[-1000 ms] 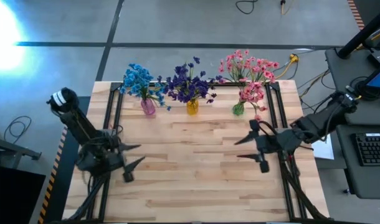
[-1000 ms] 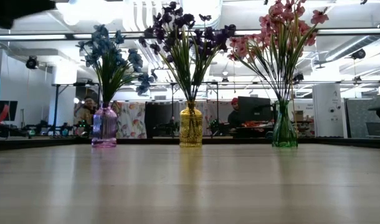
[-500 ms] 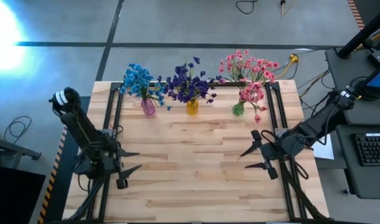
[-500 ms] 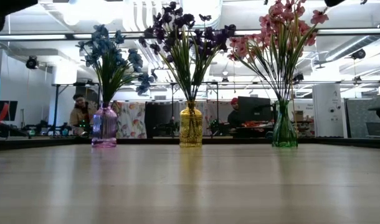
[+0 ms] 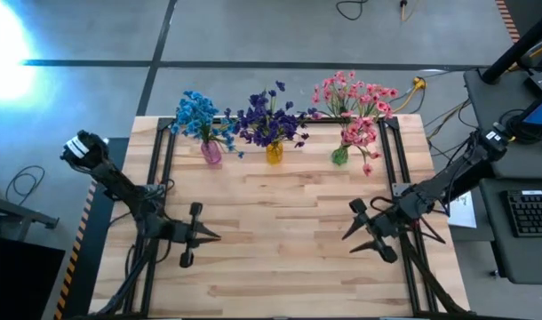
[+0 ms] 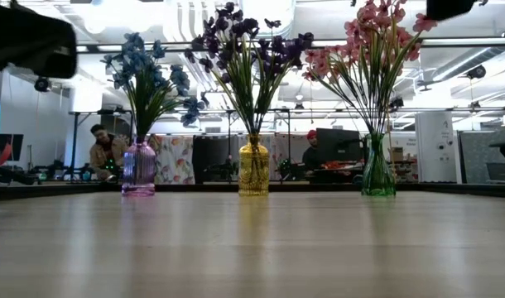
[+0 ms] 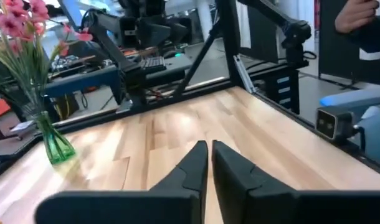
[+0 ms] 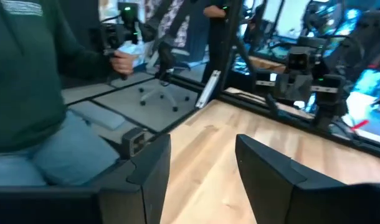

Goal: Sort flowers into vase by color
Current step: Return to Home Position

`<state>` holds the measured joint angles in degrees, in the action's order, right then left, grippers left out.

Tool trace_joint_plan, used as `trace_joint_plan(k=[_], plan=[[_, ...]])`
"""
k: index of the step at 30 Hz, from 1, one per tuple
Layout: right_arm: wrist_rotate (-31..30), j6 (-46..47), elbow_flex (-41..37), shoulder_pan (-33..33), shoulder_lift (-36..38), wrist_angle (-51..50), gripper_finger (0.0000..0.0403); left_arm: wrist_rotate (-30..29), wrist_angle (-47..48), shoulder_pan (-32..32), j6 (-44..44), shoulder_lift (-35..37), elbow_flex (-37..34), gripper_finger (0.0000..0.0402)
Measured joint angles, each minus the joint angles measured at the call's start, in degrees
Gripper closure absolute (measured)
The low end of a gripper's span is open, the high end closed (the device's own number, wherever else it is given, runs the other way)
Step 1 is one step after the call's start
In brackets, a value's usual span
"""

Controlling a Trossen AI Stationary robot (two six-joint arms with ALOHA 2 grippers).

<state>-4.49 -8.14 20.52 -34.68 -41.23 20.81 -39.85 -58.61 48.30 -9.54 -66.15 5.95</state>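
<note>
Left tool (image 5: pixel 211 236) swung inward; wrist view shows it closed.

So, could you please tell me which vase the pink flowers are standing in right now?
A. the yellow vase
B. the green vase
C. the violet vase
B: the pink flowers rise from the green vase, which stands at the right end of the row in the low view.
</note>
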Motion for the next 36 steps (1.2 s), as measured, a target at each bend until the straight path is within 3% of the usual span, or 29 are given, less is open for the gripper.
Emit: trace_joint_plan(k=[3, 17, 20, 23, 30, 36], plan=[[0.0, -0.5, -2.6, 2.4, 0.1, 4.2, 0.0238, 3.1, 0.2, -3.7, -1.0, 0.0, -0.1, 0.039], [0.6, -1.2, -4.6, 14.6, -4.7, 12.0, 0.0284, 3.1, 1.7, -12.9, -3.9, -0.1, -2.0, 0.0401], [3.1, -3.1, -3.6, 16.9, -7.0, 14.0, 0.0293, 3.4, 1.5, -15.1, -4.8, 0.2, -2.9, 0.0401], [7.0, -5.1, -2.7, 19.7, -8.3, 15.0, 0.0302, 7.3, -0.7, -17.7, -5.4, 0.5, -4.6, 0.0401], [9.7, -3.9, -4.1, 27.4, -7.3, 14.7, 0.0326, 15.1, -5.3, -23.8, -9.4, 1.1, -5.2, 0.0402], [13.5, -1.8, -6.2, 31.3, -4.5, 14.7, 0.0343, 15.3, -7.5, -25.2, -14.4, 5.9, -5.4, 0.0402]])
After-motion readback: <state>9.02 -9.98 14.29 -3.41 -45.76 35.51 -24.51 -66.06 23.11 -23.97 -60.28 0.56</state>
